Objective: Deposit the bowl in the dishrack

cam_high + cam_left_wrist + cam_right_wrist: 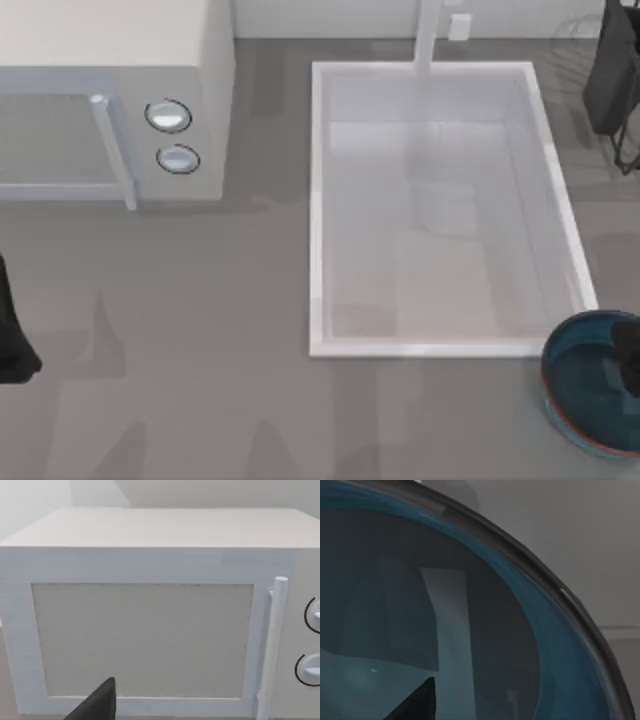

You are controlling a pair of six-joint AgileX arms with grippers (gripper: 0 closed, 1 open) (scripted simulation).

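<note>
**Bowl at the sink's near right corner, right gripper over it**

The white sink basin (pixel 440 210) serves as the landmark. The teal-blue bowl (pixel 590 385) sits on the grey counter (pixel 200 400) just off the sink's near right corner, upright, its rim close to the sink's front lip; contact between the two cannot be judged. The bowl is partly cut off by the right edge of the top view.

The right gripper (pixel 628 355) shows as a dark shape over the bowl's right half, at the frame edge. From the right wrist view the bowl (pixel 485 645) is seen at very close range, glossy interior and dark rim curving across, with one dark fingertip (pixel 417 705) low in front of it. Whether the right jaws are spread or closed on the rim cannot be told.

The dishrack (pixel 612 80) stands beyond the sink's far right corner: thin black wires with a dark grey slab-like part, well apart from the bowl.

A white microwave (pixel 110 100) stands to the left of the sink, its door handle and two round knobs facing the near side. The left gripper (pixel 12 335) is parked far left of the sink, near of the microwave. The left wrist view faces the microwave (pixel 150 610) door, with one dark fingertip (pixel 97 705) in front; jaw state cannot be told.
</note>
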